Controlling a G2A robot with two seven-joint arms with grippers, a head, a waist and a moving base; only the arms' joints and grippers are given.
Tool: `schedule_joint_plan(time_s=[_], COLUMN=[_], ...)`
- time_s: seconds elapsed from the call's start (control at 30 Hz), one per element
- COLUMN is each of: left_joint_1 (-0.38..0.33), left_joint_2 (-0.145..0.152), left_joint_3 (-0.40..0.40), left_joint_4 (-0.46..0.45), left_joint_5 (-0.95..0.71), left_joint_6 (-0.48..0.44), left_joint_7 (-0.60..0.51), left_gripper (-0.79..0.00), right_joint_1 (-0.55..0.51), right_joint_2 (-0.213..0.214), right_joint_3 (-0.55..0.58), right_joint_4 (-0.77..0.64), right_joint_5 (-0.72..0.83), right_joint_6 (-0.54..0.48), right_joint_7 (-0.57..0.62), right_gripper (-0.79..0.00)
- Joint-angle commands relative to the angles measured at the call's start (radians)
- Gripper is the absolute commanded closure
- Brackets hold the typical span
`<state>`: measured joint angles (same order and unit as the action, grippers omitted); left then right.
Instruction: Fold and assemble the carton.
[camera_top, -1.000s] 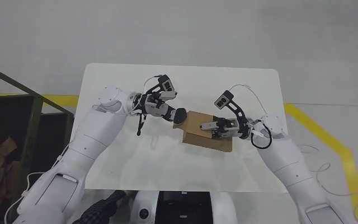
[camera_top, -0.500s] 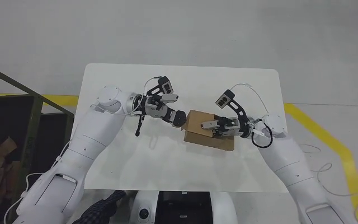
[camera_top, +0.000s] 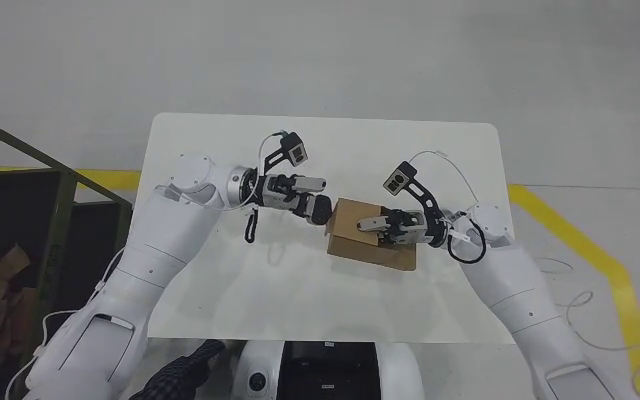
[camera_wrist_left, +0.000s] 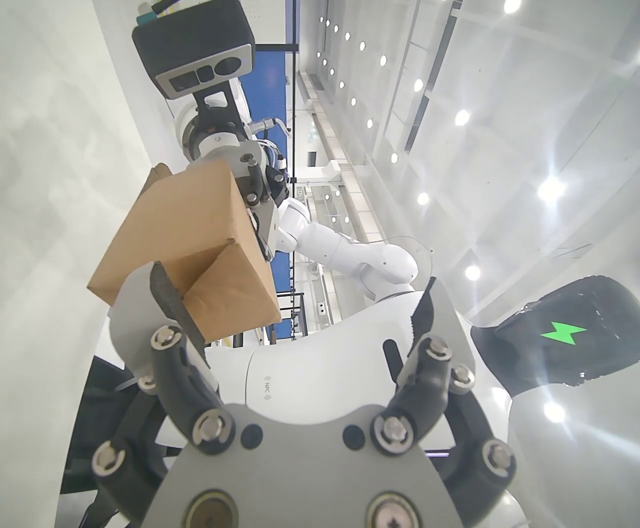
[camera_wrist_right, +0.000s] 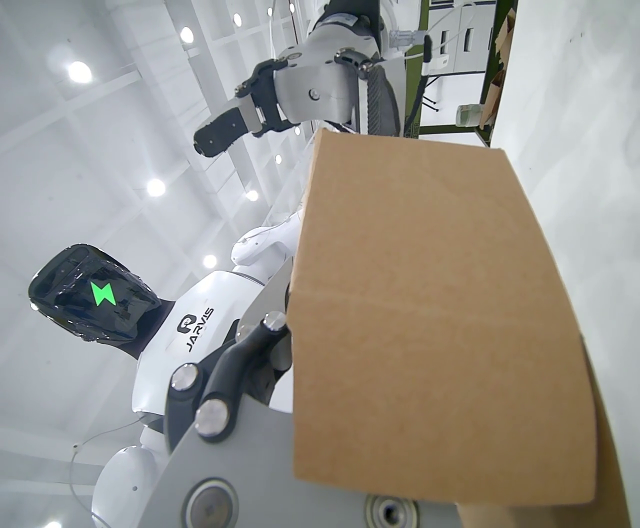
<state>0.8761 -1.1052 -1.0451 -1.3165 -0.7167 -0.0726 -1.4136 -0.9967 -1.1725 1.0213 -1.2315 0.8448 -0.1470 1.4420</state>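
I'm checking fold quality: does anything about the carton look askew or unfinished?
Yes. The carton lies skewed to the edges of the table, and its end flap by the open left hand seems not flush: it angles inward, leaving a notch at the seam. No tears show.
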Motion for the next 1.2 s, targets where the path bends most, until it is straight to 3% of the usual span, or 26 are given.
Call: schedule_joint_plan(time_s=[0.0,1.17], left_joint_1=[0.005,-0.002], left_joint_2=[-0.001,-0.022], left_joint_3=[-0.001,0.031], left_joint_4=[-0.003,-0.026], left_joint_5=[-0.022,-0.021], left_joint_6=[0.006,-0.005], left_joint_7=[-0.007,0.044], left_gripper=[-0.785,-0.785], right_joint_1=[0.000,0.000], right_joint_2=[0.000,-0.016], right_joint_3=[0.001,0.005], right_joint_4=[0.000,0.023], right_joint_5=[-0.002,0.015], right_joint_6=[0.002,0.014], right_joint_7=[-0.002,-0.028], right_gripper=[0.000,0.000])
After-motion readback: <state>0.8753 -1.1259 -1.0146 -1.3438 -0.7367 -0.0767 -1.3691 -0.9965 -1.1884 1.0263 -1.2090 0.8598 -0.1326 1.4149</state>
